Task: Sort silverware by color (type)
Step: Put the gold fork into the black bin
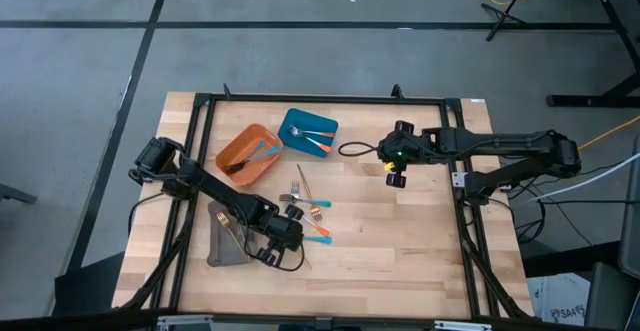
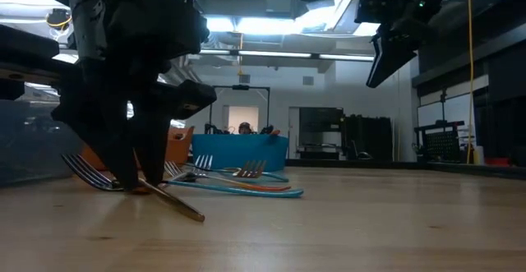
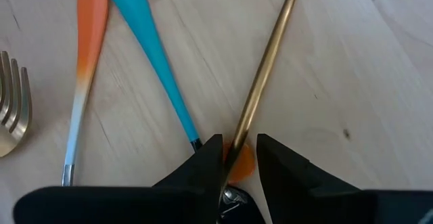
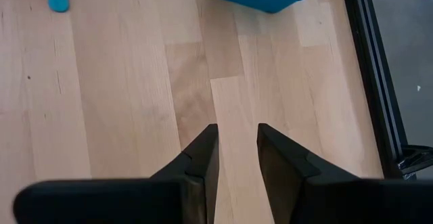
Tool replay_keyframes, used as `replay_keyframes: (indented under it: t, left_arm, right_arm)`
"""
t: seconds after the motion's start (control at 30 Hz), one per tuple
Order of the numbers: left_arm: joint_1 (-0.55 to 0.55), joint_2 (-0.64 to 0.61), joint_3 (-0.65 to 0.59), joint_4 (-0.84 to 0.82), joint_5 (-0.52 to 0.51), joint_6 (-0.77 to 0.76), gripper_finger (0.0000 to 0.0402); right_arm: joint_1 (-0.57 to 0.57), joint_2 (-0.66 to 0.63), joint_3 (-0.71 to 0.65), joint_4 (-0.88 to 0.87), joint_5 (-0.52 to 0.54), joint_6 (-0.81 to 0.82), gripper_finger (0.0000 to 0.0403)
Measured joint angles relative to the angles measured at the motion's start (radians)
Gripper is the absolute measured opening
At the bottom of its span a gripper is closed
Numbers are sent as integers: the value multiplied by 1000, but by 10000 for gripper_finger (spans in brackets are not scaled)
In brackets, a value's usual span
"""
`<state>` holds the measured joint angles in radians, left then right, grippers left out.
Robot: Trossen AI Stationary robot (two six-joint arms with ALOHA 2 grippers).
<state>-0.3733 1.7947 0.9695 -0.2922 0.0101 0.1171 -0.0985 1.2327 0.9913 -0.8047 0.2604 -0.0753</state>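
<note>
Dark arms (image 1: 215,189), black wedge-shaped fingers (image 4: 203,158)

**Table layout seen from above**

Two trays sit side by side toward the far middle of the table (image 1: 400,251): one tray (image 1: 240,153) on the left, touching another tray (image 1: 300,123) on its right, each holding silverware. A third tray (image 1: 222,241) lies near the left front. Loose silverware (image 1: 308,206) is scattered between them at the centre. The left gripper (image 1: 272,243) is down among these pieces, just beside the third tray. The right gripper (image 1: 396,176) hangs above bare wood, right of the trays.
</note>
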Motion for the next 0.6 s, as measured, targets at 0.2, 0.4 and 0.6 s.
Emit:
replay_keyframes:
  t: [0.2,0.4,0.6]
  left_arm:
    - [0,0,0,50,0,0,85]
    - [0,0,0,47,1,0,85]
    - [-2,46,2,55,16,0,85]
  right_arm:
    - [0,0,0,0,0,0,92]
    - [0,0,0,0,0,0,92]
    - [0,0,0,0,0,0,92]
